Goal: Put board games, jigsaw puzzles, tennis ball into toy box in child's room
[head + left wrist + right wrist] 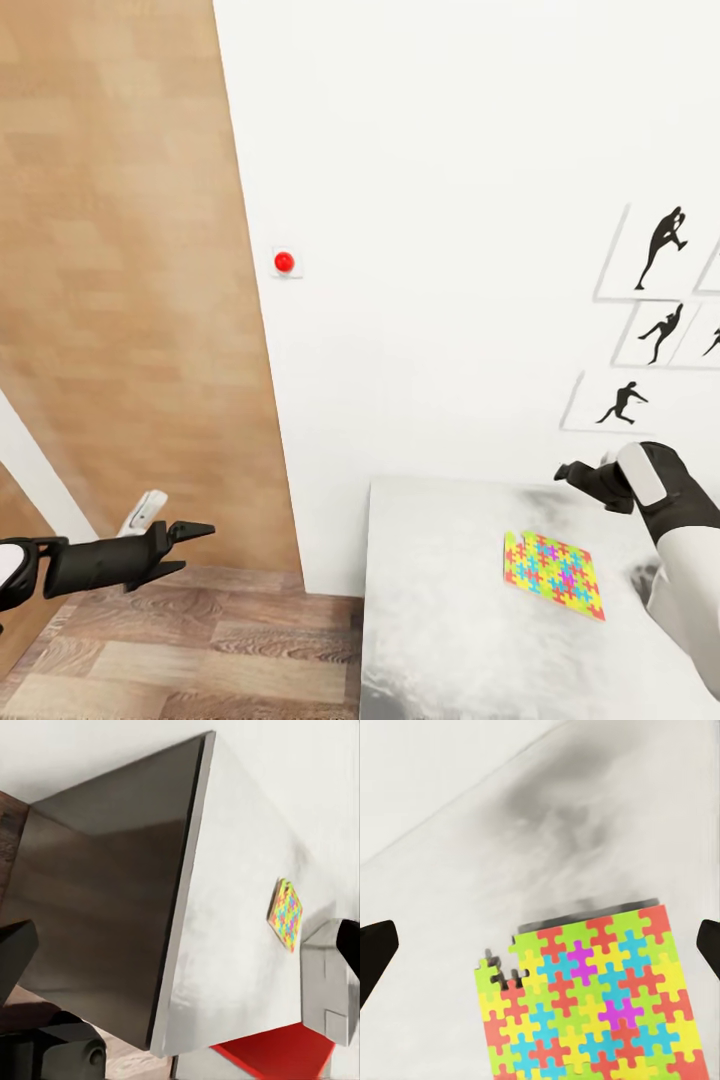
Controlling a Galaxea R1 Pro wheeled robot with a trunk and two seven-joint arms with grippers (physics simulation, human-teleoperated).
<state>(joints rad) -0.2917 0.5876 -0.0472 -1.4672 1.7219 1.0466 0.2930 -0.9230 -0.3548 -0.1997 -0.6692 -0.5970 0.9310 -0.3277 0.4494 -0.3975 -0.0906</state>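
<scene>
one jigsaw puzzle (553, 574) lies flat on the table (440, 600), near the wall-side end and clear of the edges, one corner pointing back at the robot. right gripper (578, 474) hovers above the table just wall-side of the puzzle, fingers (375, 952) spread wide with nothing between them, and its wrist view looks straight down with the puzzle sitting toward the wrist from the fingertips, so my read is pull back a touch, then descend. left gripper (185, 547) is well off the table over the floor, open and empty, so the right arm is the nearer.
</scene>
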